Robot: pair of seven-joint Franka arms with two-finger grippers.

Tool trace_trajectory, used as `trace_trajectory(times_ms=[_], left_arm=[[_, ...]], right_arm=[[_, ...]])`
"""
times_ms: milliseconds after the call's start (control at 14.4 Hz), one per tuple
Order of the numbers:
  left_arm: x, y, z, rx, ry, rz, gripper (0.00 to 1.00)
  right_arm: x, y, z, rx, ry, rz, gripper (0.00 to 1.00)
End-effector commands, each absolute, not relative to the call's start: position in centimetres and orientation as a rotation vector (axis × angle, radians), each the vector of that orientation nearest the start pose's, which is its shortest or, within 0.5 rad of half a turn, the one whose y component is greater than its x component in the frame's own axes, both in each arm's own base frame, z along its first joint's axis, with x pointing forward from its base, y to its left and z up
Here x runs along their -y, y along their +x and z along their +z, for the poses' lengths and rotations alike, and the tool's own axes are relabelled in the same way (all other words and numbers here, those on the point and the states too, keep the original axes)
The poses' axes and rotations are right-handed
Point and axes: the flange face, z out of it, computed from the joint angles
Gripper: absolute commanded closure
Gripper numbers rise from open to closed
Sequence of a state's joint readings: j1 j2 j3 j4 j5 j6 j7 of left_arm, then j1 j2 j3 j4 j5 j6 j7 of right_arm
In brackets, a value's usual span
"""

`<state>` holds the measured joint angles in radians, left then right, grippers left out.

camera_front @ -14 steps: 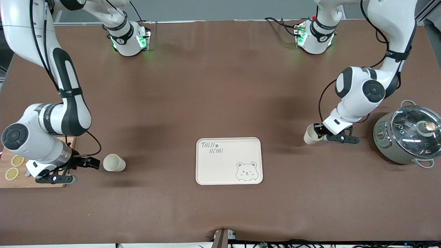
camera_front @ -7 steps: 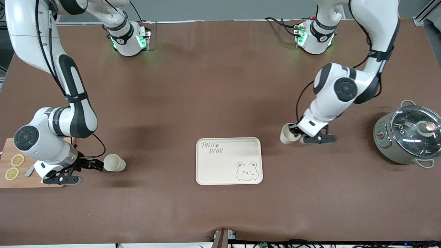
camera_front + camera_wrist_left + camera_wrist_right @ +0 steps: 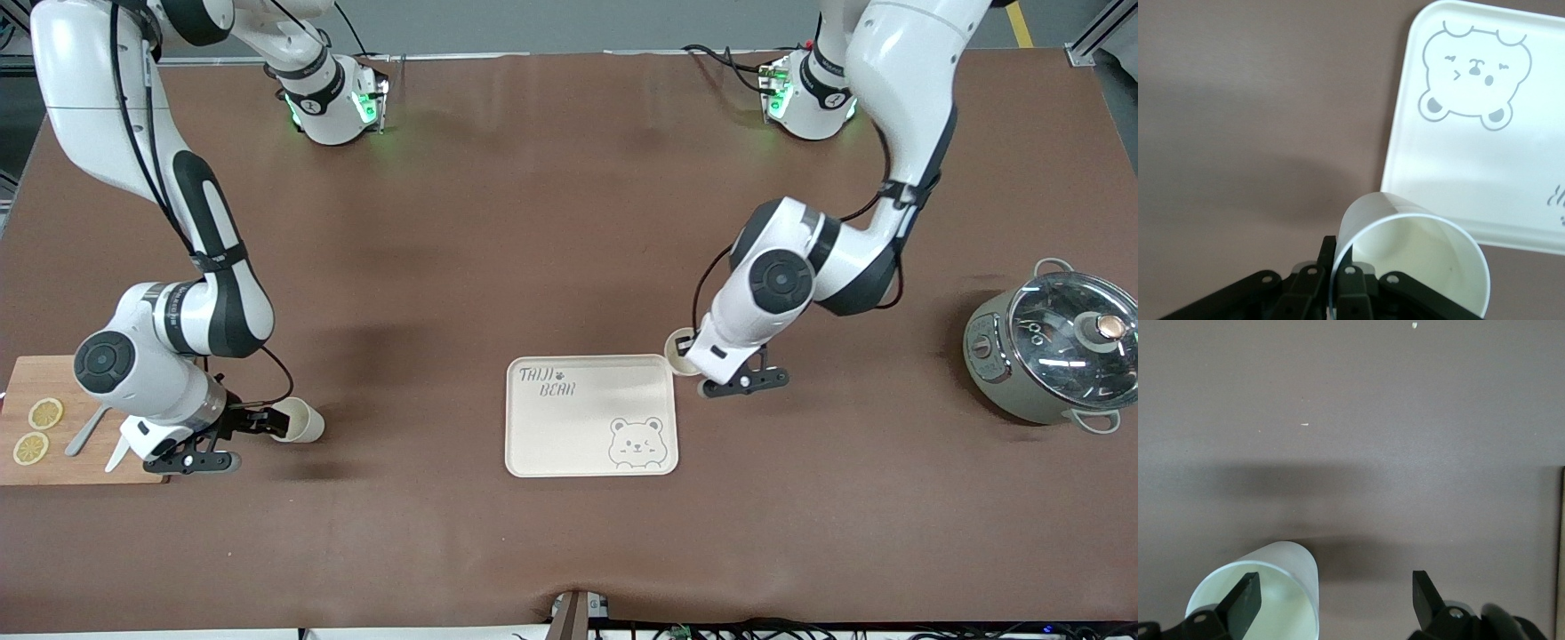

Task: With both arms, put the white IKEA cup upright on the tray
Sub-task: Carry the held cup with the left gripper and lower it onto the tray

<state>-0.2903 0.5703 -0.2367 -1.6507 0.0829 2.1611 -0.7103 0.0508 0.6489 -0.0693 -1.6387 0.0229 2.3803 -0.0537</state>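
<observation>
I judge both cups light, thin and slippery: my left gripper (image 3: 689,354) pinches one cup (image 3: 682,351) by its rim over the tray (image 3: 590,415) corner, while my right gripper (image 3: 267,424) straddles the other cup's (image 3: 300,421) wall, jaws apart, on the surface.

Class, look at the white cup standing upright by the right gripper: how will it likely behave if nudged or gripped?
The cup stands upright on its base, so a nudge would probably slide or tip it. It looks thin-walled and empty, likely light. One finger of the right gripper is inside the rim; a rim pinch may tilt it.
</observation>
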Motion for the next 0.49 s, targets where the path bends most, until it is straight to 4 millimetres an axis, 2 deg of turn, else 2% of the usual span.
trace_trajectory(times_ms=[0,209,418], left_arm=[[33.8,60.8,27.8,0.309,-3.132,0.104,1.00],[34.1,61.5,27.3,0.327,-3.139,0.104,1.00],[34.6,61.9,26.4,0.364,-3.146,0.098,1.00]], right_arm=[[0.8,69.2,24.2,0.062,-3.154,-0.174,0.00],[0.7,68.3,22.4,0.065,-3.152,-0.275,0.00],[0.6,68.3,22.1,0.067,-3.152,-0.273,0.00]])
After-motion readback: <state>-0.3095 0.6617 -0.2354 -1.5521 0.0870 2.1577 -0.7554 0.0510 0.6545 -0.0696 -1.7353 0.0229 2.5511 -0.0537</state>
